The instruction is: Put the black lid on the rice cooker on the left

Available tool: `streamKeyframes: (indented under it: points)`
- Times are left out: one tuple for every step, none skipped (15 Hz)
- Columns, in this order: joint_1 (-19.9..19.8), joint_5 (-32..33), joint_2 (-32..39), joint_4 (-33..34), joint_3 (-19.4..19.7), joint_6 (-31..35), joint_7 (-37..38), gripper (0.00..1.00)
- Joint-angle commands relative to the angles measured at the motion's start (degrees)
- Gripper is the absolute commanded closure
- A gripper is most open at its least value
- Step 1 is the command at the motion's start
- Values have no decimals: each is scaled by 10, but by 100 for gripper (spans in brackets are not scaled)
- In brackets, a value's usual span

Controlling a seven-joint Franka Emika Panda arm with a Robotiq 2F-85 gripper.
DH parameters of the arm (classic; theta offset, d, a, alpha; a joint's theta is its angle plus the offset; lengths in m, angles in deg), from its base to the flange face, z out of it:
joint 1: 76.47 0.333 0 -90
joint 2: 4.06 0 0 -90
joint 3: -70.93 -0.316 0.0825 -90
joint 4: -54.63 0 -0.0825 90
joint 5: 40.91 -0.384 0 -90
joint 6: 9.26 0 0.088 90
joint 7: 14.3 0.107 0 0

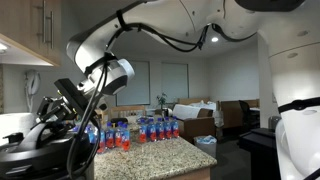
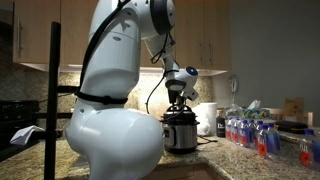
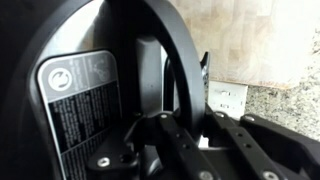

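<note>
The gripper [image 2: 177, 97] hung directly above the rice cooker [image 2: 180, 133], almost down on its top. Its jaws were nearly shut. In the wrist view the fingers [image 3: 165, 130] lay close against a dark upright bar, perhaps a handle, but the picture was too dim and crowded to say whether they were clamped on it.

The left of that view was filled by a round black shape with a curved rim and a printed label, which I took to be the black lid [image 3: 120, 30]. It looked about level. In an exterior view a black mass sat between the gripper and the cooker's steel body. I could not make out whether it rested on the rim or was just above it.

To my eye the carrying was done, since the lid was at the cooker. What seemed left was to seat it squarely on the rim and let go.

Near the cooker, on the same counter [image 2: 240, 160], stood a row of small bottles [image 2: 250, 130].
</note>
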Motion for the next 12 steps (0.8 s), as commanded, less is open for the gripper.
streamKeyframes:
  points:
    - [4, -71, 29, 24, -6, 54, -18, 93]
    - [4, -92, 31, 23, -7, 68, -26, 93]
    - [6, -117, 29, 23, -9, 82, -39, 93]
    - [6, -137, 26, 20, -11, 89, -50, 93]
    - [10, -164, 21, 14, -15, 104, -73, 93]
    - [15, -201, 20, 13, -19, 125, -106, 93]
    - [18, -241, 18, 14, -23, 141, -142, 94]
    - [20, -282, 18, 19, -24, 159, -178, 94]
    - [23, -319, 16, 24, -24, 174, -210, 94]
    - [25, -352, 14, 26, -21, 184, -238, 94]
    - [27, -386, 13, 32, -19, 195, -265, 94]
    - [29, -407, 14, 33, -16, 204, -282, 95]
